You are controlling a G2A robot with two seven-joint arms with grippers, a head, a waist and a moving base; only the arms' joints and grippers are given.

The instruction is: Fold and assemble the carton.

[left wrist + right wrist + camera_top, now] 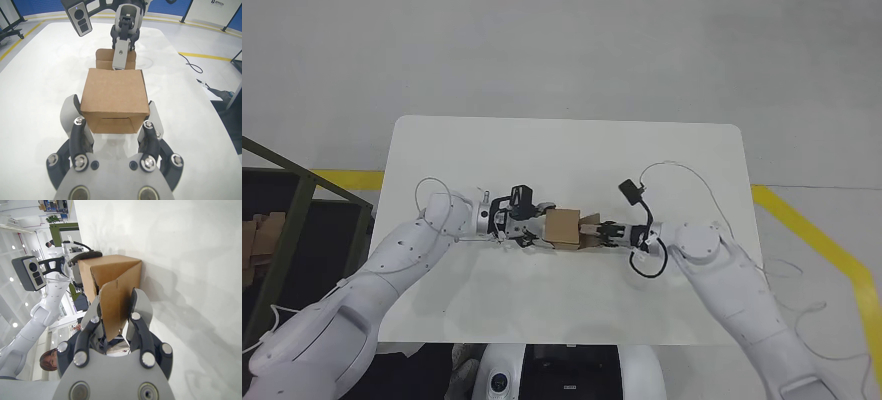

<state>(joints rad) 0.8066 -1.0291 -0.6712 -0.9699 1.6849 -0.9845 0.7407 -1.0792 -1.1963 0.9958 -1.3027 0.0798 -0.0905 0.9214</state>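
The carton lies on its side at the middle of the white, rounded-corner table, held by the left arm. Its underside is hidden in every view. From the top view the fingertips are too small to judge. In the left wrist view the left gripper straddles the open near end of the carton, its grey plate fingers pressed against the two outer side walls, clamped on the carton. The interior shows as a plain brown cavity with a thin slot in the far wall; the far end itself is masked by the box body. Beyond it, the right gripper shows one flat finger laid over the upstanding flaps; its second finger is concealed. In the right wrist view the right gripper is part open around one end flap, a dark pad to each side, not clamped on it; the pad at the far face is partly covered by the board. Material is matt brown corrugated board with sharp creases and a slightly ragged flap edge. The finger pads look dark and scuffed.
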